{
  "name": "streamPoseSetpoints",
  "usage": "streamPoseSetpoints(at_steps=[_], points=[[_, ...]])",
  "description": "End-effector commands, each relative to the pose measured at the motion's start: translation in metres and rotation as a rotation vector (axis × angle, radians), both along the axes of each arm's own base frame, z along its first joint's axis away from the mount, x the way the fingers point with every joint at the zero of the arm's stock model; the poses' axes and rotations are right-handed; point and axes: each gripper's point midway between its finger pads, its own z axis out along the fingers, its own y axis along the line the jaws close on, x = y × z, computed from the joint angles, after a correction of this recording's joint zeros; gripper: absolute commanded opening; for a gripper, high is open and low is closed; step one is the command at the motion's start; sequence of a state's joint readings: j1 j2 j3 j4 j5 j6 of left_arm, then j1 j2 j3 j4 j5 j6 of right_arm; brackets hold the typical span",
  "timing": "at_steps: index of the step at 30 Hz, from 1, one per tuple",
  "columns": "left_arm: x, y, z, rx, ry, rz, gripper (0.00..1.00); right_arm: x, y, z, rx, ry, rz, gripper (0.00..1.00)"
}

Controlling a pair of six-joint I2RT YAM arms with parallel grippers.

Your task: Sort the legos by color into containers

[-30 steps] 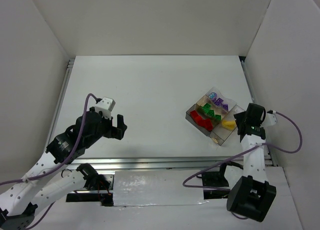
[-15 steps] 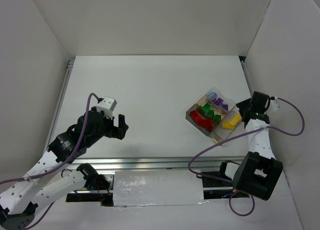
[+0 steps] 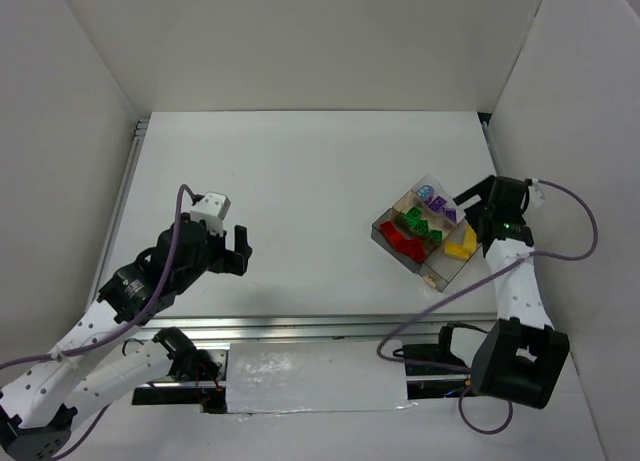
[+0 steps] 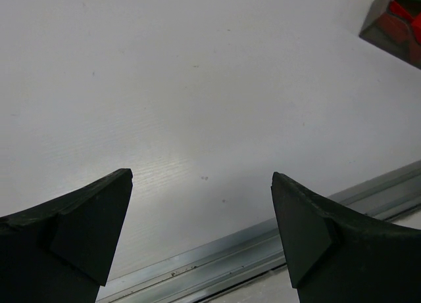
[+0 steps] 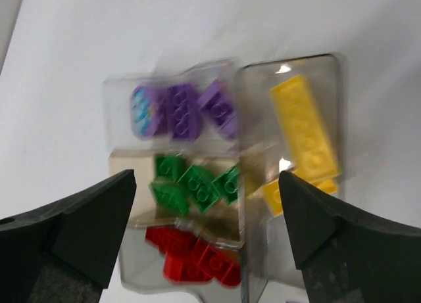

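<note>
Nearest us, the L jaws hang spread & empty over bare counter (image 4: 197, 86), well apart from the box; parked out of the way, we reckon. Further off, at the counter's right, the organizer box (image 3: 440, 277) holds every lego we can see, one colour per bay: red (image 5: 191, 257) nearest, green (image 5: 194, 185) mid, purple (image 5: 184, 109) farthest. R jaws hover above it, spread, gripping nothing, prob. just checking. The yellow plate (image 5: 306, 129) lies flat, studs up, long axis askew in its bay, slanted to the divider.

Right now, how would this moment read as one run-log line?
left hand: open, empty | right hand: open, empty, pointed at organizer box | purple bricks, green bricks, red bricks, yellow bricks: one compartment per color
</note>
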State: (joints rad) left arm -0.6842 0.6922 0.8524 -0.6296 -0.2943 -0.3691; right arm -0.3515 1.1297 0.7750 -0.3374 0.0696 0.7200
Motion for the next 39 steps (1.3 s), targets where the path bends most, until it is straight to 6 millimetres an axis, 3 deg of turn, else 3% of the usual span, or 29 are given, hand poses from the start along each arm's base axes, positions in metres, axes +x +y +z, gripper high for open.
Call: streamPoseSetpoints(at_steps=[1, 2, 3, 8, 10, 13, 21, 26, 33, 39], points=[[0.015, 0.025, 0.011, 0.025, -0.044, 0.145, 1.0, 0.011, 0.045, 0.077, -0.155, -0.151, 0.182, 0.99], [0.017, 0.031, 0.012, 0.024, -0.044, 0.182, 1.0, 0.005, 0.056, 0.09, -0.182, -0.169, 0.214, 1.0], [0.023, 0.046, 0.015, 0.019, -0.05, 0.251, 1.0, 0.006, 0.08, 0.109, -0.199, -0.206, 0.288, 1.0], [0.029, 0.094, 0.027, 0.053, -0.086, 0.502, 0.99, -0.025, 0.131, 0.143, -0.256, -0.278, 0.45, 1.0], [0.029, 0.099, 0.036, 0.025, -0.111, 0.529, 1.0, -0.041, 0.149, 0.147, -0.267, -0.292, 0.511, 1.0], [0.027, 0.106, 0.052, -0.007, -0.156, 0.554, 1.0, -0.066, 0.16, 0.156, -0.275, -0.28, 0.569, 1.0], [0.003, 0.145, 0.093, 0.003, -0.234, 0.725, 0.99, -0.142, 0.14, 0.214, -0.28, -0.399, 0.625, 1.0], [-0.024, 0.158, 0.115, -0.066, -0.279, 0.746, 1.0, -0.188, 0.115, 0.227, -0.321, -0.454, 0.618, 1.0], [-0.061, 0.173, 0.118, -0.124, -0.3, 0.746, 0.99, -0.226, 0.094, 0.238, -0.352, -0.506, 0.603, 1.0], [-0.081, 0.177, 0.121, -0.181, -0.339, 0.72, 0.99, -0.239, 0.092, 0.247, -0.345, -0.547, 0.615, 1.0]])
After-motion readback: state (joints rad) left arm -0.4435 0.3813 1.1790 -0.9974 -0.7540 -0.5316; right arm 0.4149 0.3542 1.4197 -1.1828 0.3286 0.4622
